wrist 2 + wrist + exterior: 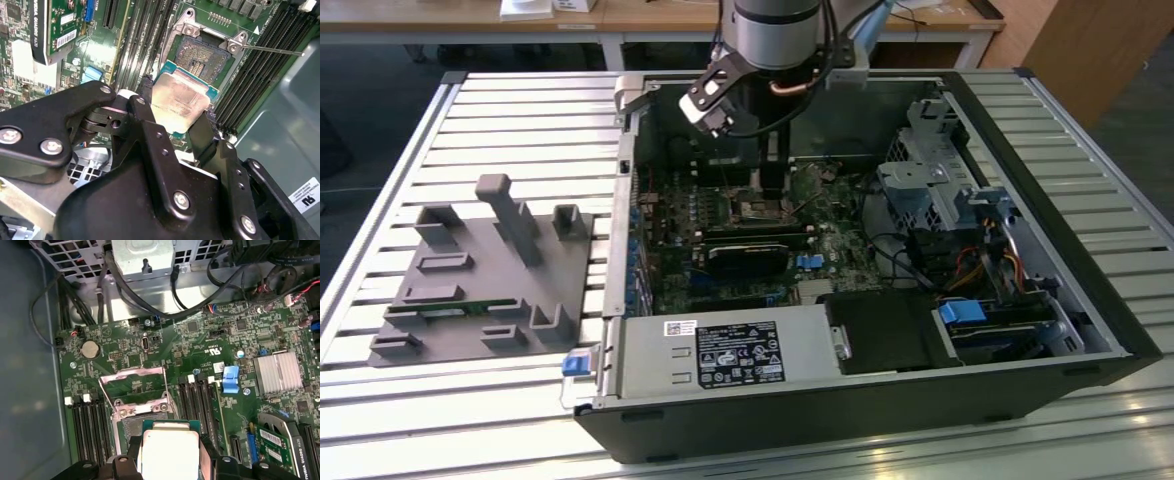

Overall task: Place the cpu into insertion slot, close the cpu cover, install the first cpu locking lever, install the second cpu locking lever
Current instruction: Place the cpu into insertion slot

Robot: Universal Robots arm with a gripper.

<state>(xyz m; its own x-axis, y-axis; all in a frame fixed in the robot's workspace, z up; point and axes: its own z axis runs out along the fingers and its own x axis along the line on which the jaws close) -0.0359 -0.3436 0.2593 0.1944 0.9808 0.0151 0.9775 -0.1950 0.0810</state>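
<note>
A grey fixture block (480,290) lies by the slatted table's (400,140) edge on the exterior view's left; beside it, the open computer case (854,412) bears a black printed label (736,353), its writing illegible; inside, the gripper (176,114) is clamped on the cpu (181,97), held partly over the insertion slot (205,55), not seated; the cpu cover (132,382) stands raised.

A slatted metal table (400,150) stands before wooden desks (654,15).
</note>
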